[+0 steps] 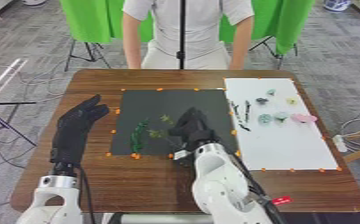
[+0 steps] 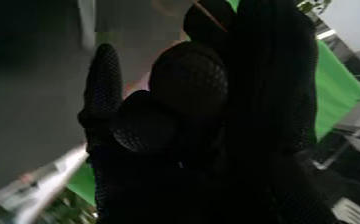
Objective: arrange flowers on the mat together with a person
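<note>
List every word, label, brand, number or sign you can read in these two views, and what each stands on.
Red tag beside the right arm, near the table's near edge: pale marks, too small and blurred to read.
Black mat and white sheet: no lettering can be made out.
Nothing can be quoted from either view.

We see the right hand up close in its black glove, bright green cloth behind it. A thin, pale line crosses the dark glove, too faint for us to identify.
</note>
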Available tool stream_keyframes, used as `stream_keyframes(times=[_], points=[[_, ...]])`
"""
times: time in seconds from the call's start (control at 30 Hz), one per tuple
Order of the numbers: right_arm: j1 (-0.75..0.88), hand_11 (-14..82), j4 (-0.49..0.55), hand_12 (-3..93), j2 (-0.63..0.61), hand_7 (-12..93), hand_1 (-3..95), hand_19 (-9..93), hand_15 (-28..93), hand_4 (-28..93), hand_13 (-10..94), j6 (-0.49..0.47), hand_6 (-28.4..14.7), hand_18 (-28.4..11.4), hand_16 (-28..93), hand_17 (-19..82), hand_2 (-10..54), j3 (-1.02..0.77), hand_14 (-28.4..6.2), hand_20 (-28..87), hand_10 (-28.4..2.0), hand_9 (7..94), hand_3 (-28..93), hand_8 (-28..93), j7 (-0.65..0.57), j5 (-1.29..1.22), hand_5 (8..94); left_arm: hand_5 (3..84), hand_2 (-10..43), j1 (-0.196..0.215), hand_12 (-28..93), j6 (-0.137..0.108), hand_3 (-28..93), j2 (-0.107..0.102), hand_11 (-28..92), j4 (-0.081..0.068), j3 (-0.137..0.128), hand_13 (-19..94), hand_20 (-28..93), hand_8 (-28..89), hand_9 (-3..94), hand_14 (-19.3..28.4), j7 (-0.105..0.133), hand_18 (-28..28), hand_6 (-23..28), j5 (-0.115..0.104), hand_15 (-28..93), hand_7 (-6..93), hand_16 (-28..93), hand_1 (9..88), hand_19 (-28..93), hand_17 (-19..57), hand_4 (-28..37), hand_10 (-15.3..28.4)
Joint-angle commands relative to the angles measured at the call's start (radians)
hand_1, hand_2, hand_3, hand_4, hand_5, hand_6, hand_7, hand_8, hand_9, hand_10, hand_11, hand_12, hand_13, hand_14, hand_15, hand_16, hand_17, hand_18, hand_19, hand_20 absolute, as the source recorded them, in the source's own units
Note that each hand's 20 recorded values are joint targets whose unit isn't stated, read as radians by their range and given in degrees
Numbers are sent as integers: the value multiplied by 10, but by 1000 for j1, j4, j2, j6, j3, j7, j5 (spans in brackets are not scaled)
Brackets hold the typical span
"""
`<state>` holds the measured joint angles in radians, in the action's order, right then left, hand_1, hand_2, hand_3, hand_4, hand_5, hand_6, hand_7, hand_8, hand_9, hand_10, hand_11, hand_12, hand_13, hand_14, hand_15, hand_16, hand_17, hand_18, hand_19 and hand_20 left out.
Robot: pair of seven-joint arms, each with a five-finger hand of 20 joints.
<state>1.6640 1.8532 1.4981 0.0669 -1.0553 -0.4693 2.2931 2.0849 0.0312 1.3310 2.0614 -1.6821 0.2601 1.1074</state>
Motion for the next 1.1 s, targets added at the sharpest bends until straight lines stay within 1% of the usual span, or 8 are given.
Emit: stream_keyframes(times=[0.03, 0.13, 0.27, 0.43, 0.57, 0.73, 0.9, 1.1], points=[[0, 440, -27, 307, 23, 233, 882, 586, 758, 421, 700, 2, 12, -197, 408, 294, -95, 16, -142, 456, -93, 908, -283, 105, -2, 30, 890, 483, -51, 18, 161, -7, 658, 0, 182, 4, 2, 348, 198, -47, 469, 186, -15, 155, 48, 0, 212, 116, 48, 256, 123, 1, -197, 135], [-4, 429, -41, 305, 26, 234, 881, 587, 756, 420, 702, 18, 13, -195, 406, 295, -95, 15, -141, 453, -91, 914, -283, 105, 12, 32, 887, 482, -52, 18, 161, -9, 657, 1, 182, 4, 2, 348, 198, -47, 469, 185, -14, 155, 48, 0, 212, 116, 48, 255, 123, 1, -197, 135], [-8, 413, -57, 312, 27, 234, 881, 588, 753, 413, 701, 50, 14, -195, 405, 295, -95, 16, -138, 449, -87, 917, -283, 103, 25, 45, 886, 482, -52, 14, 161, -2, 658, 3, 181, 3, 5, 347, 198, -47, 469, 185, -18, 155, 47, 1, 210, 115, 47, 255, 123, 1, -197, 135], [-15, 402, -73, 318, 39, 235, 879, 588, 752, 407, 703, 72, 14, -194, 402, 296, -95, 24, -136, 448, -86, 920, -283, 102, 28, 38, 885, 481, -53, 18, 161, -2, 659, 3, 181, 5, 4, 347, 198, -47, 468, 185, -23, 155, 46, 2, 209, 116, 48, 255, 122, 1, -197, 135], [-37, 394, -94, 317, 52, 235, 878, 588, 751, 407, 705, 89, 15, -193, 400, 298, -95, 35, -136, 447, -85, 923, -283, 101, 33, 32, 884, 481, -53, 14, 162, 3, 659, 3, 180, 4, 8, 348, 198, -47, 468, 184, -21, 155, 46, 5, 209, 117, 48, 254, 122, 1, -196, 135], [-43, 380, -100, 304, 59, 234, 871, 588, 750, 407, 705, 97, 14, -192, 398, 299, -95, 43, -135, 446, -85, 928, -283, 102, 30, 14, 883, 480, -53, 8, 162, 7, 658, 3, 180, 1, 10, 348, 198, -47, 467, 185, -22, 155, 47, 4, 209, 116, 49, 255, 122, 1, -197, 135], [-42, 338, -104, 315, 61, 222, 852, 581, 736, 407, 695, 90, 13, -191, 394, 290, -95, 40, -135, 442, -87, 924, -283, 100, 31, 13, 866, 482, -54, 8, 162, 7, 659, 6, 180, 0, 9, 347, 198, -47, 468, 185, -20, 155, 47, 4, 207, 115, 48, 254, 122, 1, -197, 135], [-33, 353, -97, 299, 54, 213, 836, 573, 740, 389, 680, 84, 10, -191, 394, 281, -95, 33, -140, 442, -96, 909, -283, 92, 37, 6, 843, 480, -57, 10, 162, 9, 660, 8, 180, 0, 8, 347, 198, -46, 467, 185, -19, 155, 47, 5, 208, 114, 49, 254, 122, 1, -196, 134]])
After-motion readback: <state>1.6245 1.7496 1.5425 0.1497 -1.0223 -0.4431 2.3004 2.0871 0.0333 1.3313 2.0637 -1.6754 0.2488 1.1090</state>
